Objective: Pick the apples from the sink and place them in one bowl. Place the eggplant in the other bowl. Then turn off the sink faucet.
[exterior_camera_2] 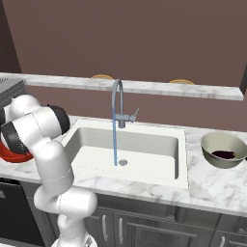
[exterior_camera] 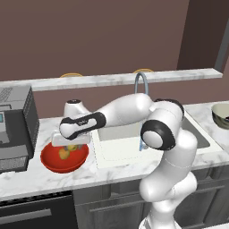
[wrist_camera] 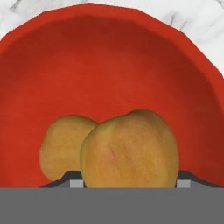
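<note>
- Apples: two yellow-brown fruits, both over the red bowl [wrist_camera: 113, 57]. The nearer apple [wrist_camera: 129, 151] sat between the fingertips [wrist_camera: 183, 177]; the farther apple [wrist_camera: 61, 146] lay on the bowl floor just behind it.
- Gripper [exterior_camera: 70, 144]: clamped on the nearer apple, hanging over the red bowl at the counter's left.
- Eggplant [exterior_camera_2: 223, 154]: already in the pale grey bowl [exterior_camera_2: 212, 142], right of the sink [exterior_camera_2: 144, 149].
- Step in hand, as judged: delivering the second apple. Next move calls for parting the jaws, lifting clear, then reaching across to the faucet [exterior_camera_2: 116, 103] lever.
- View notes: the right base view showed water running and the eggplant; the hand view showed the grip.
</note>
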